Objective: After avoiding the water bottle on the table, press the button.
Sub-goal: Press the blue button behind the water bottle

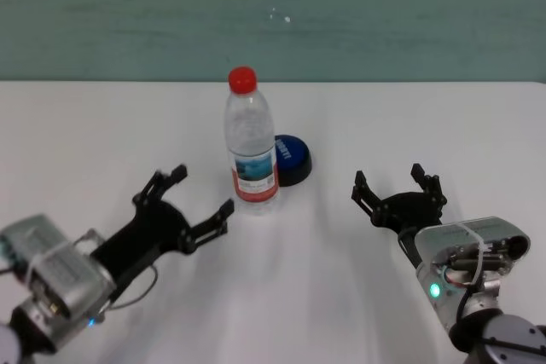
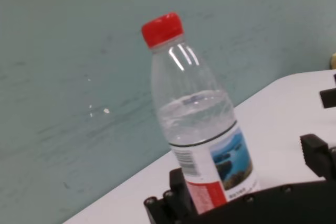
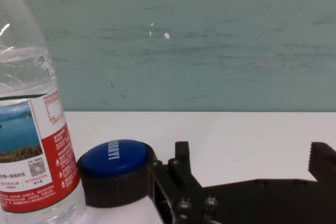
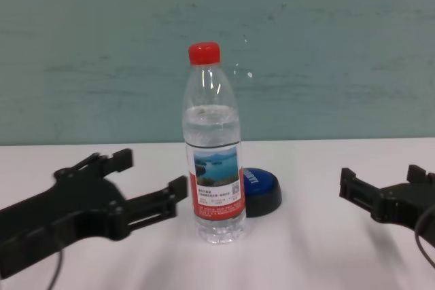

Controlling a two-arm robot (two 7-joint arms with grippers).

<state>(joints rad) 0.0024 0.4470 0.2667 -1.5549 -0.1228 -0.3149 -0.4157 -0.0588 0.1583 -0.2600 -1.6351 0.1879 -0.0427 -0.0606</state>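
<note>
The button [image 1: 290, 158], a stiff low dome mid-frame behind the tippy water bottle [image 1: 251, 144], wants a top press; both end effectors, left [image 1: 189, 202] and right [image 1: 397, 190], are apart.

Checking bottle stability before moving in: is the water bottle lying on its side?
No, the water bottle stands upright on the table, red cap on top.

1. The water bottle [image 1: 252, 141] stands upright on the white table [image 1: 85, 142], red cap on, roughly two-thirds full.
2. The blue-domed, black-based button [image 1: 291, 158] sits just behind it to the right, seemingly touching.
</note>
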